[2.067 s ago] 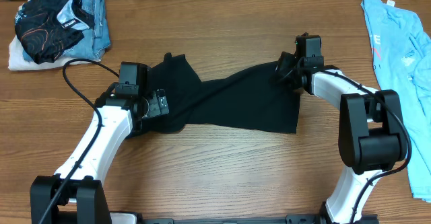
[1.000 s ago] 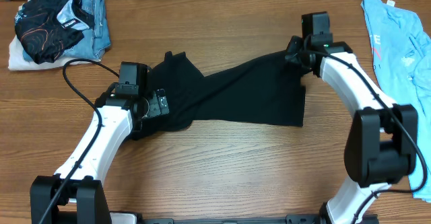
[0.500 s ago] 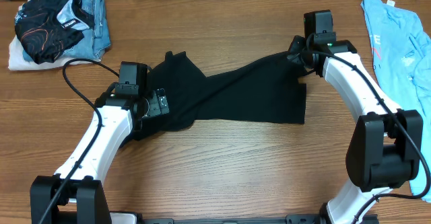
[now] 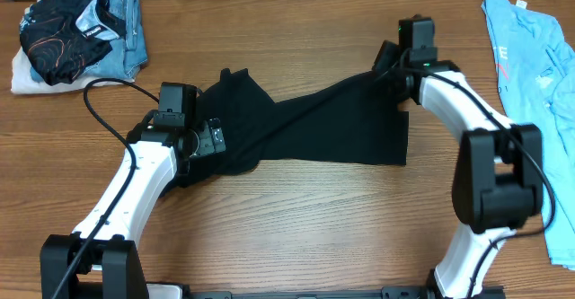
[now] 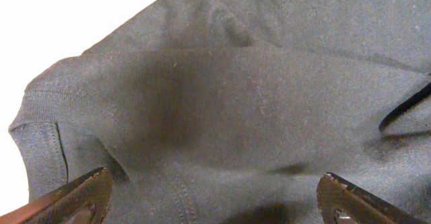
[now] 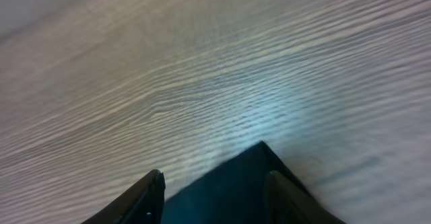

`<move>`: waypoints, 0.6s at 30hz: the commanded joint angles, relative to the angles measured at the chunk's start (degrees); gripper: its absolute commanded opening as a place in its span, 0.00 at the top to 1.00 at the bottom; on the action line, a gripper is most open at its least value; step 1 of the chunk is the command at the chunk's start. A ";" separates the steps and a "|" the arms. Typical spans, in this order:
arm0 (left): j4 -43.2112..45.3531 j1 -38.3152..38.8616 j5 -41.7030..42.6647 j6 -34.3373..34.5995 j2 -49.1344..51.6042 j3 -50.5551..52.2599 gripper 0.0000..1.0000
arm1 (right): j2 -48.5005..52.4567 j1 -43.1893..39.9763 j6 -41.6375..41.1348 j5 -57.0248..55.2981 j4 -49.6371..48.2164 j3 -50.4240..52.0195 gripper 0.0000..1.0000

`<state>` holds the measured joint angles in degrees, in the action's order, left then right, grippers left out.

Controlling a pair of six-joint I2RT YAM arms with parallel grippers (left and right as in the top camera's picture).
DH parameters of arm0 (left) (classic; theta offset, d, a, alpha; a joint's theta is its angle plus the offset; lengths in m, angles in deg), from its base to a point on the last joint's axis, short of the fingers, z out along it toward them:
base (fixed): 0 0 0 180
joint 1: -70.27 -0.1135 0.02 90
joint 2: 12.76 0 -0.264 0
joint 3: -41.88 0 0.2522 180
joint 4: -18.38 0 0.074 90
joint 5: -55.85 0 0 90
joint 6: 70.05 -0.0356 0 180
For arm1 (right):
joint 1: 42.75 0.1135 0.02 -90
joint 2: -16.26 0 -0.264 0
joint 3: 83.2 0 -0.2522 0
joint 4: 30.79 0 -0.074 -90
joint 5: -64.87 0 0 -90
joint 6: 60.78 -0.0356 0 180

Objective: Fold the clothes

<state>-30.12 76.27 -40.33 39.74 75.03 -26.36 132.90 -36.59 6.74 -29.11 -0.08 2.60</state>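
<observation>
One wooden surface [image 4: 296, 245] carries everything. Two white-and-black arms reach in from its near edge, the left arm [image 4: 126, 191] and the right arm [image 4: 485, 155].

One black T-shirt [image 4: 332, 128] lies crumpled across the middle of the surface, stretched in a band between the two arms. It is bunched and folded over at its left end and flatter at its right end. One light blue T-shirt [image 4: 539, 83], printed, lies spread along the right edge, well apart from the black one. At the far left corner sits one pile of three pieces: blue jeans [image 4: 130, 21], a black patterned garment [image 4: 63, 34] on top, and a white cloth [image 4: 22, 79] underneath.

The left gripper [image 5: 215, 197] stands wide open above the bunched left end of the black T-shirt, its two fingertips far apart with cloth showing between them, gripping nothing. The right gripper [image 6: 214, 177] is at the shirt's far right corner. Its two fingers are parted, and a pointed black corner of cloth lies on the wood between them, not pinched.

One black cable [image 4: 99, 97] loops over the surface beside the left arm.
</observation>
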 commanded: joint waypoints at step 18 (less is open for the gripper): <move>0.13 0.13 0.26 1.03 0.28 0.39 0.00 | 7.43 0.11 -0.24 -0.46 -3.23 0.57 0.70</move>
<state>-30.05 76.27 -40.33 39.74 75.03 -26.36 139.42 -36.62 6.50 -28.98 -2.94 2.97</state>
